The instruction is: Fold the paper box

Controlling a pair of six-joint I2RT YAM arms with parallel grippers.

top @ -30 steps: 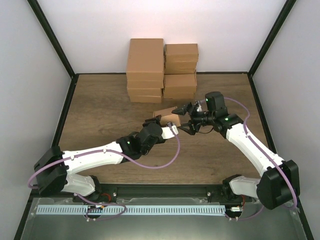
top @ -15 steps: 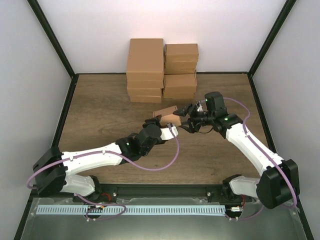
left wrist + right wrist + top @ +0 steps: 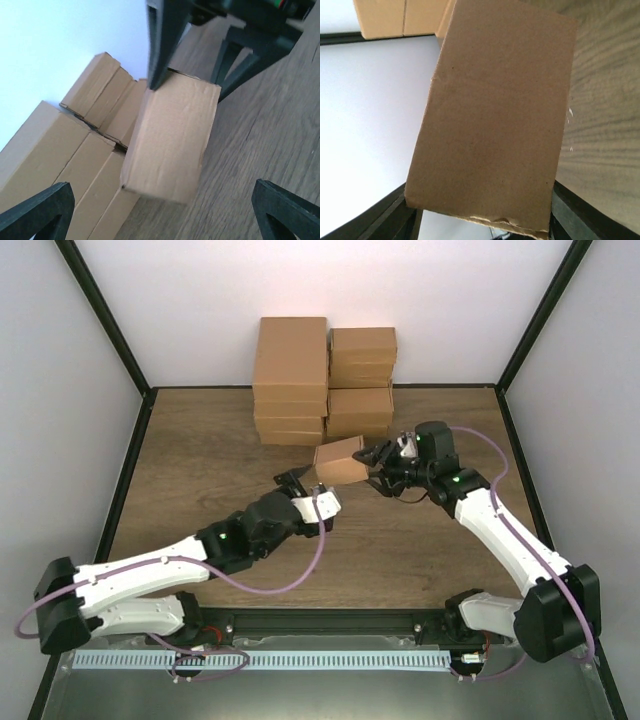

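The paper box [image 3: 340, 460] is over the middle of the table [image 3: 200, 460], just before the stacked cartons [image 3: 290, 370] at the far edge. The right gripper [image 3: 375, 462] touches its right side; the left gripper [image 3: 305, 483] lies near-left, apart.

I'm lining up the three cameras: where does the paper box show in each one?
Top external: paper box at centre, just before the stacked cartons.
Left wrist: centre, tilted, cartons to its left.
Right wrist: fills the middle, cartons at the top edge.
Shared landmark: the stacked cartons.
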